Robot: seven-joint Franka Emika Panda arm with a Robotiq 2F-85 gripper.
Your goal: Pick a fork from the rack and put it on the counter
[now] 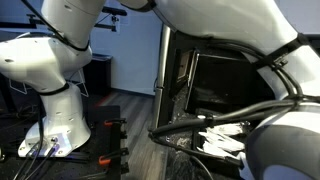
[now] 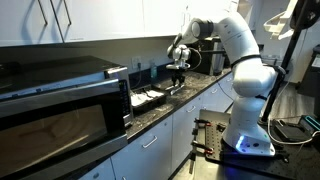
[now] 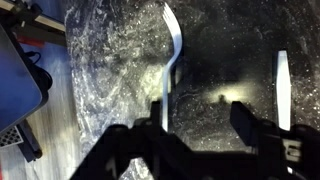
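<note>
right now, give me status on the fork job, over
Gripper over the glossy black speckled counter, jaws open. Slim silver fork below, beside one jaw, not clamped. Second pale utensil off to the side; nothing blocking.

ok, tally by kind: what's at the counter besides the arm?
Pale utensils, wrist view: 2
Rack: 1
Microwave: 1
Total: at least 4, all at the speckled counter.
</note>
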